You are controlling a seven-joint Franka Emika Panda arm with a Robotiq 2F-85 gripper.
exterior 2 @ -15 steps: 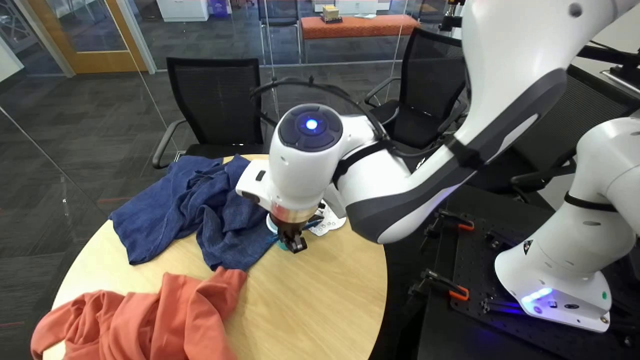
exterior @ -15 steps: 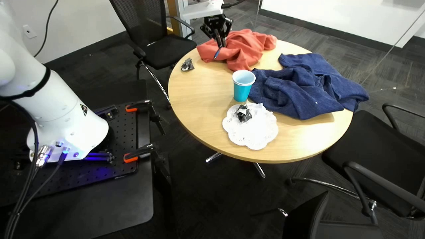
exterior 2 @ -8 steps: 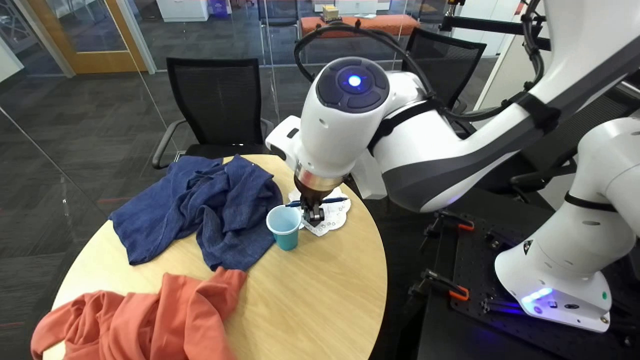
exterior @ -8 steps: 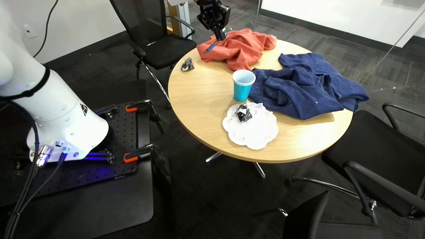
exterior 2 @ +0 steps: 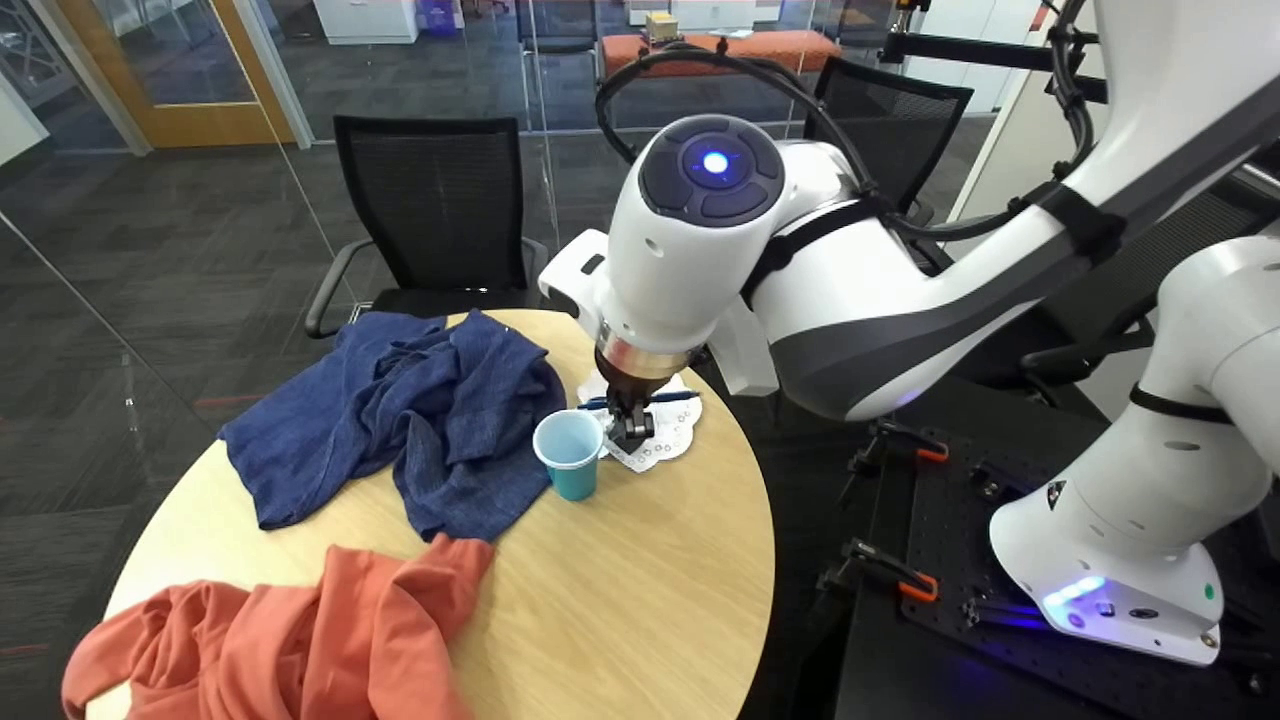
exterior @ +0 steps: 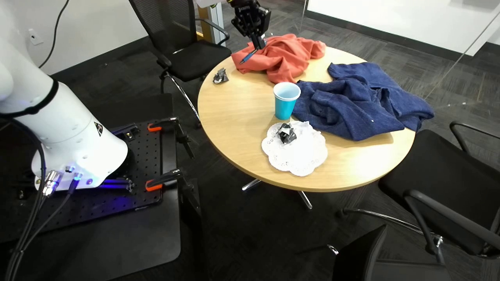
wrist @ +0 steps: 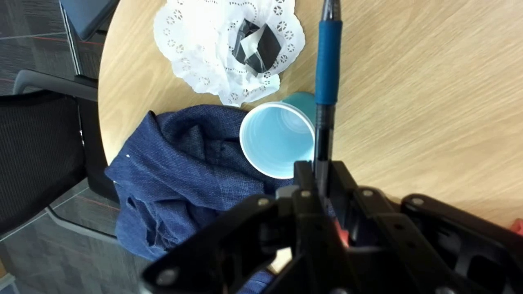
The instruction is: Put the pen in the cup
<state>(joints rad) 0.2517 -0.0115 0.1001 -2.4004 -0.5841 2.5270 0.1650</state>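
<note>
A white robot arm (exterior 2: 840, 290) arches over a round wooden surface (exterior 2: 640, 600), and a black chair (exterior 2: 430, 200) stands near the edge. A rumpled dark blue cloth (exterior: 363, 105) spreads over the surface, with a bunched orange cloth (exterior 2: 290, 640) near it. A white paper doily (exterior: 299, 154) lies near the blue cloth. Above the surface hangs the black gripper (wrist: 320, 173). The cup (exterior: 284, 107), bright blue with a white rim, stands upright just beside the doily and the blue cloth. One crumpled black scrap (exterior: 287, 133) sits on the doily; another scrap (exterior: 220, 76) lies on the surface near the orange cloth. Thinnest of all, the pen (wrist: 328, 63) is up in the air, outside the cup, with the jaws clenched on its dark barrel and its blue sleeve jutting out past them. In an exterior view the pen (exterior 2: 675, 397) looks nearly level; in the wrist view it crosses in front of the cup's side.
</note>
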